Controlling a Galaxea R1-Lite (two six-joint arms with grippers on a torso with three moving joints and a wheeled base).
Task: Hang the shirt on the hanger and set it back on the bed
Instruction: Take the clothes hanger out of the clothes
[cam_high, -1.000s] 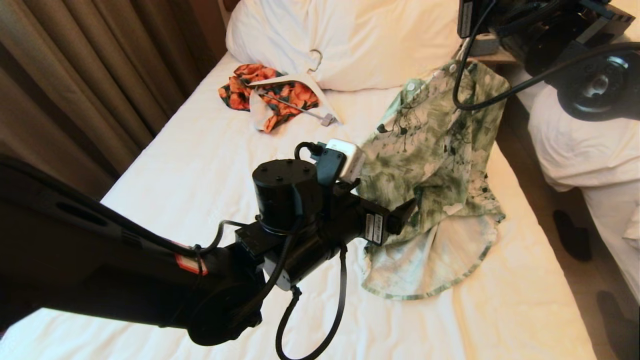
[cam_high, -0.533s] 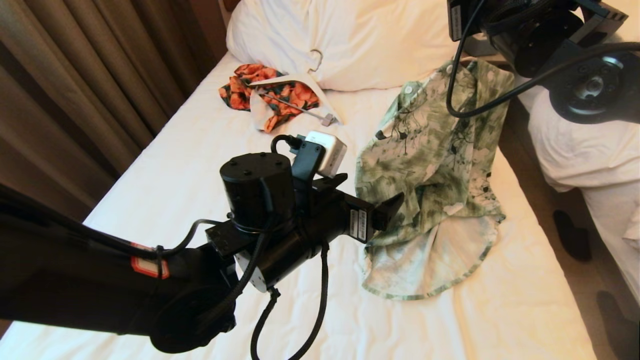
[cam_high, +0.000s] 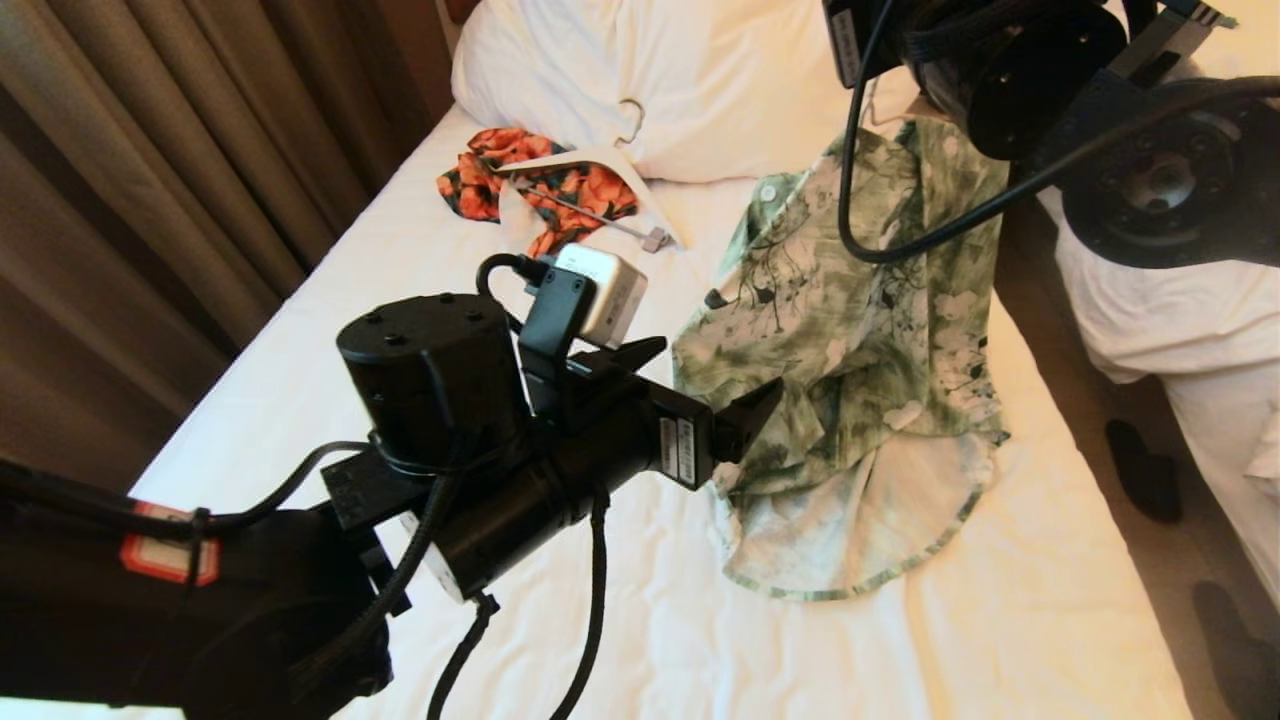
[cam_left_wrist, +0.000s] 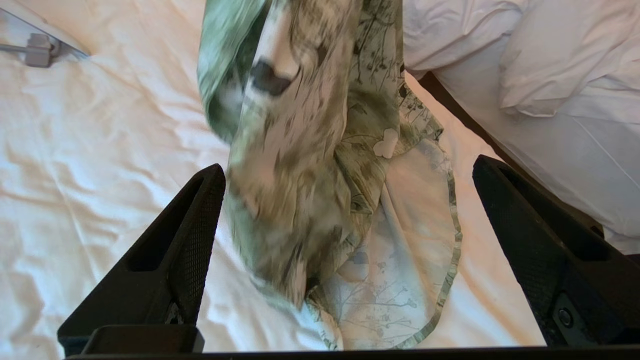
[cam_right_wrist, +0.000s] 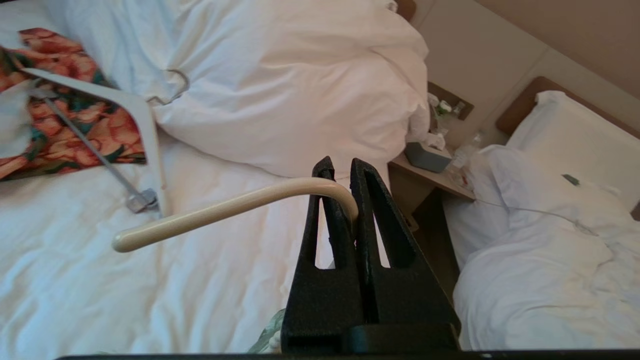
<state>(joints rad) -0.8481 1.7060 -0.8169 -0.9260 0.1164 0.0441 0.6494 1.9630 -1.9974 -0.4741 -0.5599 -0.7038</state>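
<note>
The green and white flowered shirt (cam_high: 860, 320) hangs from the upper right, and its lower hem lies crumpled on the bed (cam_high: 380, 330). My right gripper (cam_right_wrist: 339, 167) is shut on the curved hook of the cream hanger (cam_right_wrist: 225, 207). In the head view that gripper is out of sight beyond the top edge, and the hanger's arms are hidden inside the shirt. My left gripper (cam_high: 705, 378) is open at the shirt's left edge. In the left wrist view the hanging shirt (cam_left_wrist: 300, 150) fills the space ahead of the gripper (cam_left_wrist: 348, 167), between its spread fingers.
An orange-and-black floral garment (cam_high: 570, 195) with a thicker white hanger (cam_high: 590, 158) lies below the big pillow (cam_high: 700, 80). Curtains (cam_high: 150, 150) line the left side. A second bed (cam_high: 1180, 320) stands right, across a floor gap with dark shoes (cam_high: 1145, 470). A nightstand (cam_right_wrist: 435, 172) sits between the beds.
The right arm has carried the hanger leftward, and the shirt's top has swung left with it. The left arm has drawn back to the left, its gripper staying open.
</note>
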